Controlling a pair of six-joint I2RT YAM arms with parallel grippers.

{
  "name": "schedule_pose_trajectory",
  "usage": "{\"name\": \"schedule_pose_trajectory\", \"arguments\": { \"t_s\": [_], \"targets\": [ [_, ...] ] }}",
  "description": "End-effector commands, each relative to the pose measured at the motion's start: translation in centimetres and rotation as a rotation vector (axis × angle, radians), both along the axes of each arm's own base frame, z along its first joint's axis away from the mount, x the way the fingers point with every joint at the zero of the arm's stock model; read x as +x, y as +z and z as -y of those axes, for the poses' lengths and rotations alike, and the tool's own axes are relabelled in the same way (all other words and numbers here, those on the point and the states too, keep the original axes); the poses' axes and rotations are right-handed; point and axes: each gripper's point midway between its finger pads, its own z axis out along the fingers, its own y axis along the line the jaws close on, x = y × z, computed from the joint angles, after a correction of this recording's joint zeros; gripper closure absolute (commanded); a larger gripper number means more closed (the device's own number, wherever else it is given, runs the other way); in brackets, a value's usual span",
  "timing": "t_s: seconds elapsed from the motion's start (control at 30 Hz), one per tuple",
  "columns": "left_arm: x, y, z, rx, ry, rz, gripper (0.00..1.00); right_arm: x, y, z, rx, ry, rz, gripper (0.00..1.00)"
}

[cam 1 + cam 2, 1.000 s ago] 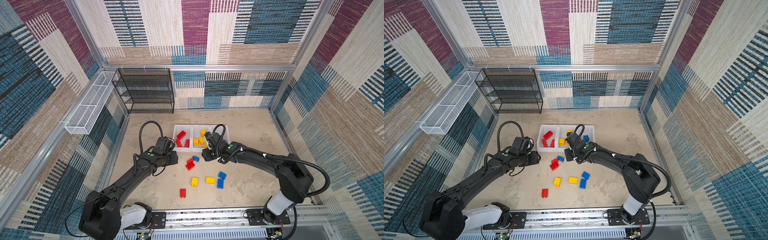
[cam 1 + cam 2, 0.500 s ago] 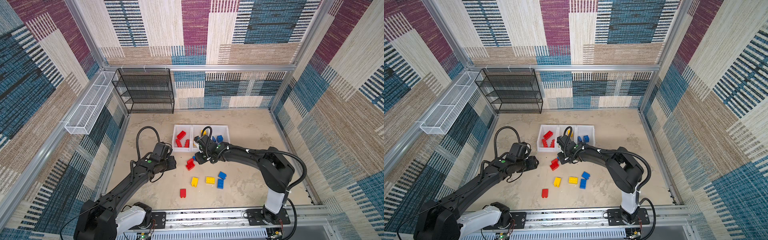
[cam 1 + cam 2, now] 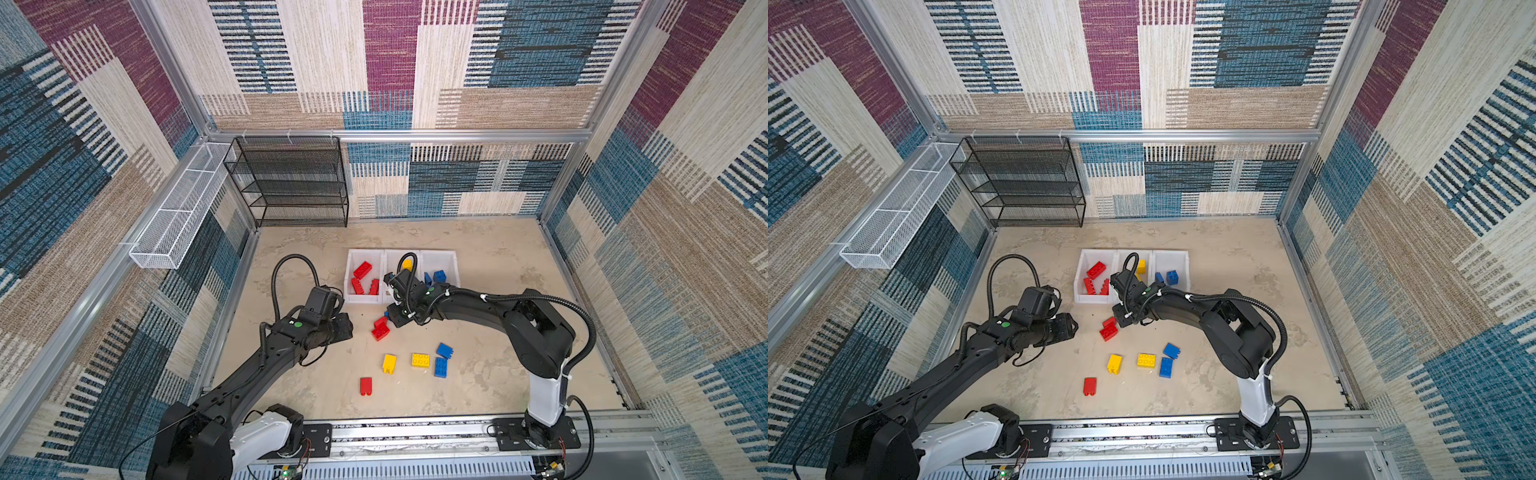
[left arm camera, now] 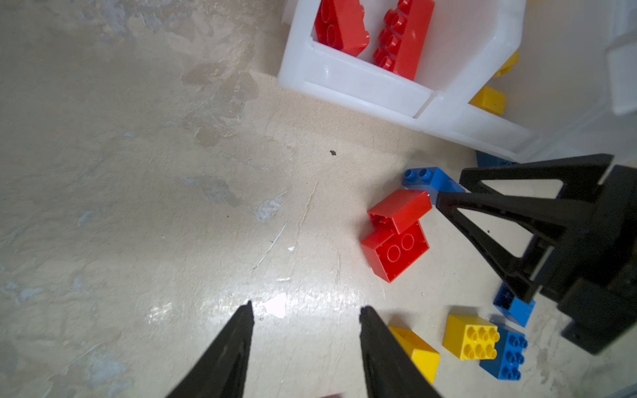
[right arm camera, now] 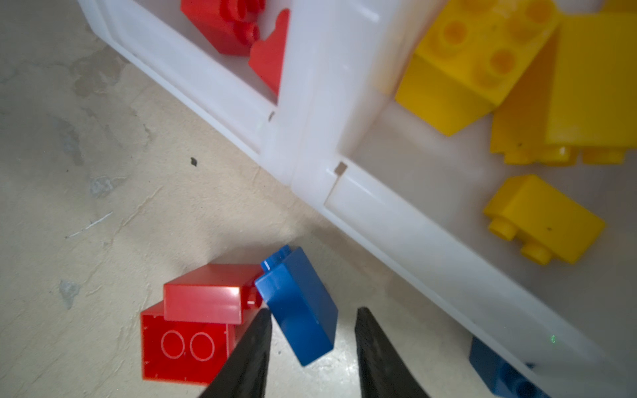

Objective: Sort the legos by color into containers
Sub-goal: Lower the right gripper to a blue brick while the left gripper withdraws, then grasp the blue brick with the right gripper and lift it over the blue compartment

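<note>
Two of my grippers work over the beige tabletop [image 3: 498, 257], shown in both top views and from each wrist. My right gripper [image 5: 312, 344] sits low just in front of the containers [image 3: 440, 252]. Its jaws stand spread on either side of a blue brick [image 5: 300, 310]. One finger [image 5: 248, 355] meets the brick's edge and a clear gap separates the brick from the other finger, so nothing is pinched. The blue brick's studded end touches a red brick [image 5: 206, 293]. That brick lies across a second red brick [image 5: 182, 348], whose hollow underside is showing. My left gripper [image 4: 305, 313] hangs near this red pair over bare tabletop, jaws spread and empty. The containers are three white bins joined in a row. In both top views they hold red legos [image 3: 362, 270] in the left bin, yellow legos [image 5: 482, 51] in the middle bin and blue legos [image 3: 438, 276] in the right bin. Nearer my bases, five pieces lie loose and apart from the bins: an oblong yellow piece [image 3: 389, 363], a square yellow piece [image 3: 420, 360], a tilted blue piece [image 3: 444, 350], an oblong blue piece [image 3: 441, 368] and an oblong red piece [image 3: 365, 385].
</note>
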Motion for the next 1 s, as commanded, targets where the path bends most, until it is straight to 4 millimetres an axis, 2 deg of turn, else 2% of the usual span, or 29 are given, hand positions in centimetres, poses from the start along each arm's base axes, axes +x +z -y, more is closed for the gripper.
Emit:
{"name": "schedule_pose_trajectory", "arguments": {
  "t_s": [0.0,0.23,0.47,0.7,0.97],
  "targets": [
    [0.1,0.2,0.0,-0.009,0.015,0.008,0.47,0.3,0.1,-0.6,0.016,0.008,0.009,0.61],
    [0.0,0.2,-0.1,-0.004,0.016,0.008,0.47,0.3,-0.1,-0.7,0.018,0.015,0.008,0.68],
    [0.0,0.2,-0.2,0.0,0.016,0.01,0.47,0.2,0.2,-0.8,0.023,0.023,0.009,0.69],
    [0.0,0.3,-0.4,0.006,0.017,0.016,0.47,0.8,1.0,-0.5,-0.006,0.024,0.047,0.54],
    [-0.2,0.5,-0.5,0.01,0.018,0.017,0.47,1.4,0.5,-1.7,0.005,0.047,0.042,0.56]
  ]
}}
